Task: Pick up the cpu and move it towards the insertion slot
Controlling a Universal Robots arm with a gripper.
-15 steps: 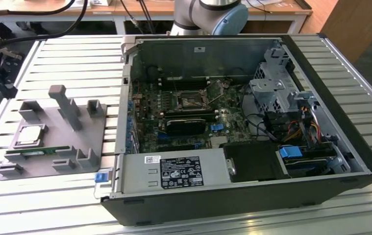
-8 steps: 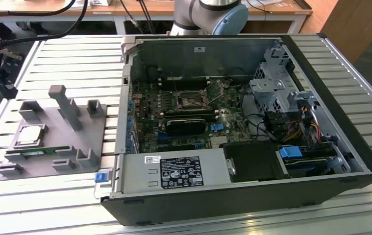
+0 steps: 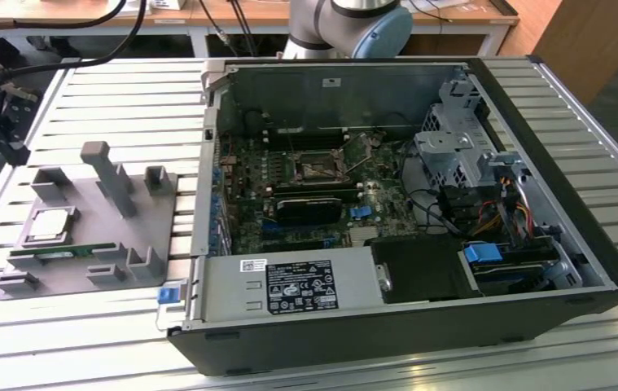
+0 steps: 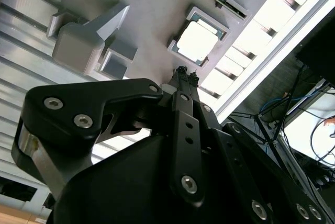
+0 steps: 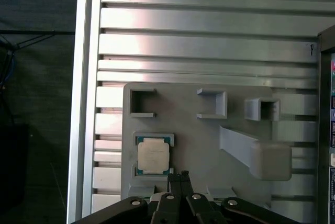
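The cpu (image 3: 50, 226) is a small silvery square chip lying flat in a framed pocket of the grey holder plate (image 3: 91, 244), at the exterior view's left. Both wrist views show the cpu (image 5: 153, 156) (image 4: 198, 41) from above. My gripper (image 5: 181, 175) (image 4: 186, 72) hovers over the plate just beside the chip, apart from it. Its two thin fingertips are pressed together with nothing between them. The insertion slot (image 3: 317, 169) is the dark square socket with a shiny bracket on the motherboard inside the open computer case (image 3: 569, 244).
The holder plate carries raised grey posts (image 3: 110, 175) (image 5: 269, 158) and a narrow green memory stick (image 3: 54, 254) near the chip. The slatted metal table (image 5: 209, 41) runs beneath everything. The case's walls, drive cage (image 3: 455, 155) and cables surround the motherboard.
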